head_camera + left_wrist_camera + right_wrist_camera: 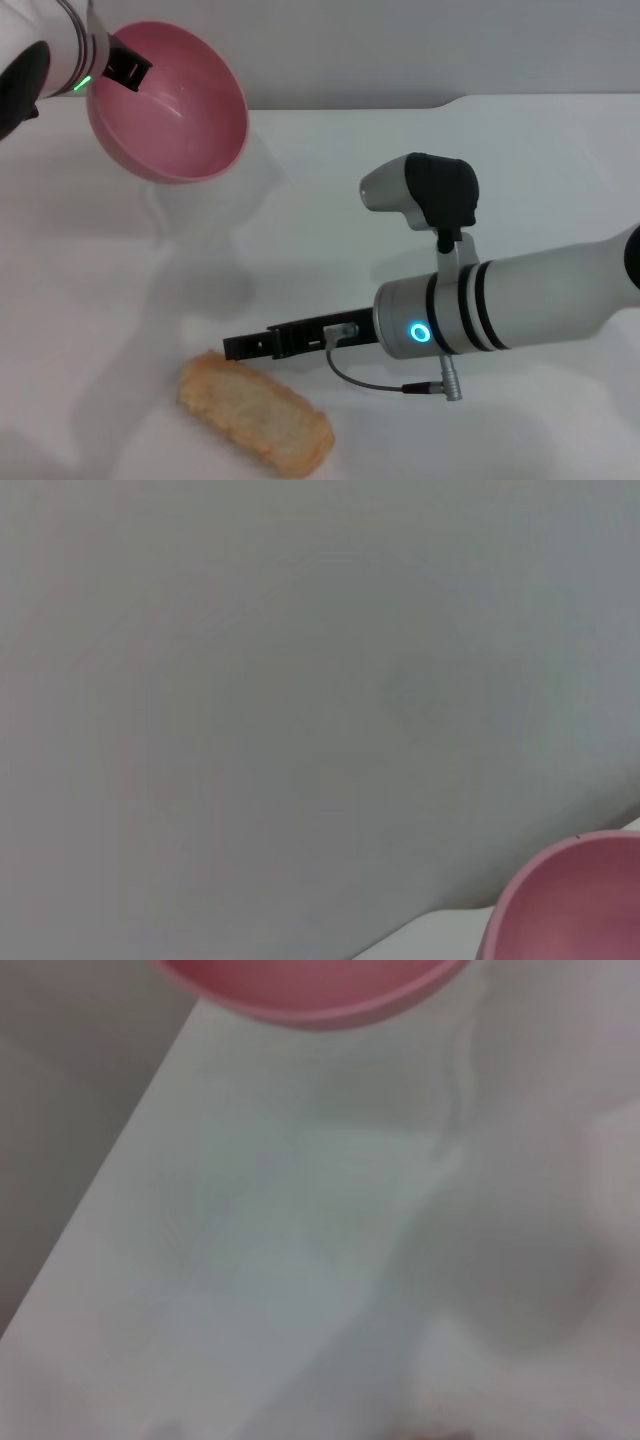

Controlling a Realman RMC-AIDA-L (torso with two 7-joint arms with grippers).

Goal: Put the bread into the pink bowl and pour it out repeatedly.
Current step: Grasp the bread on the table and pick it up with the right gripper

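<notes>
Bread [255, 417] lies flat on the white tabletop [520, 180] at about seven o'clock in the head view, nearest to the robot, its pale tan face turned up and its long axis running from ten o'clock toward four o'clock. Just beyond it, toward one o'clock, the right gripper [238, 347] reaches in low from the three o'clock side, its dark fingers [262, 341] drawn close together with nothing between them, the tips hanging just past the loaf's far end; from here I cannot tell whether they touch it. A grey cable loops beneath that arm's wrist. Farther off, at eleven o'clock, the pink bowl [172, 105] is held up off the tabletop, tipped so its empty inside faces the near side. The left gripper [127, 66] has its fingers clamped on the bowl's rim at the ten o'clock edge. Under the bowl a soft shadow falls on the tabletop.
</notes>
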